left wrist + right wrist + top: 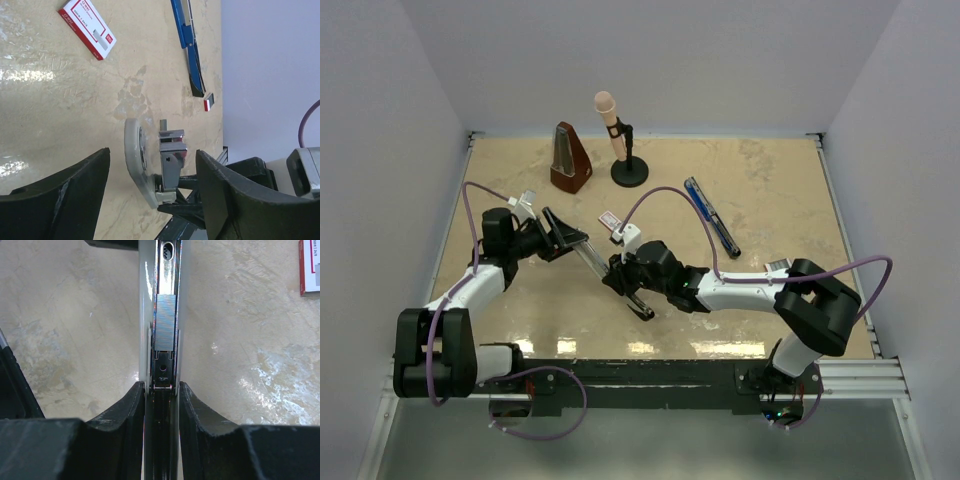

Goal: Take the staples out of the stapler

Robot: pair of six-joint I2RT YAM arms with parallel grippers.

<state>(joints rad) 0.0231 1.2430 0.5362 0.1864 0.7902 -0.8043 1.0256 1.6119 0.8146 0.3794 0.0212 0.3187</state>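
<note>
Nearest of all is my right gripper [162,390], its two dark fingers [127,425] clenched from either side on the stapler [146,300]. One pad is on the pale outer wall and the other is against the far side of the open silvery rail. The rail runs straight away from me between the pads. Just beyond my fingertips sits the pusher piece. Right against it, further up the channel, lie the staples [165,322], one ribbed grey block seated in the rail with bare shiny channel past it. A corner of the red-and-white box [311,265] shows at the far right on the table [240,340].

My left gripper [152,152] is released, its jaws standing wide. The other end of the stapler stands between them, a curved pale piece and the chrome rail end. Neither left pad seems to touch it, though the gap on the rail side is thin. Beyond, the box lies flat. Further off a long blue-and-black item [189,45] lies on the table, with a tiny red-and-white piece [209,101] just past its tip.

From above, the stapler bridges my two grippers left of the table's middle. At the back stand a brown metronome [570,158] and a pink microphone [610,112] on a black stand.
</note>
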